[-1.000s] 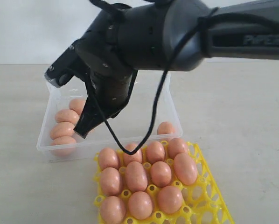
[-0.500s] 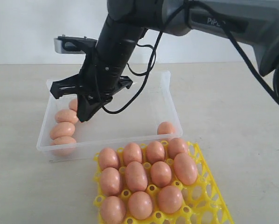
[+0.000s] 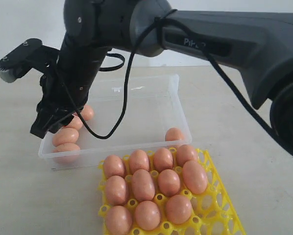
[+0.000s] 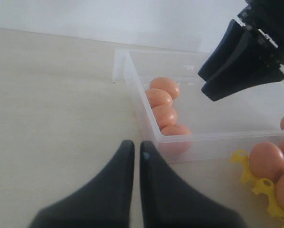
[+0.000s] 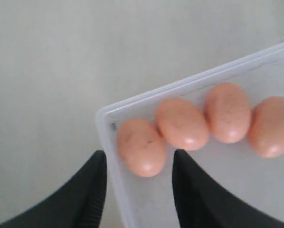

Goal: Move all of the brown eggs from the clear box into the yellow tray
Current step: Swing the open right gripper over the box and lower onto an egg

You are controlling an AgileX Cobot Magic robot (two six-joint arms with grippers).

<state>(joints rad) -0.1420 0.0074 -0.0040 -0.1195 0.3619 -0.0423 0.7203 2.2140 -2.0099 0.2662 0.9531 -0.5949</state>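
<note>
- The right gripper (image 5: 138, 159) hangs with its jaws apart and nothing in them, over the left end of the clear box (image 3: 172, 93). Just under it, four brown eggs (image 3: 65, 136) lie in a row along that wall.
- In its wrist view the jaws stand either side of the corner egg (image 5: 141, 147), but one finger looks to be outside the box wall. I'd shift inward first, or that finger will likely land on the rim.
- The next egg touches the corner one, so come down slowly and let the inner finger slide between them rather than shove.
- Close softly across the egg's middle; a smooth, round shell could well squirt out of a hard pinch.
- Lift clear of the rim before crossing to the yellow tray (image 3: 220, 215), which sits just in front of the box with most visible cups filled.
- A fifth egg (image 3: 174, 134) waits at the box's other end.
- The left gripper (image 4: 135, 156) is pressed closed and empty over the bench (image 3: 234, 147), out of the way.
</note>
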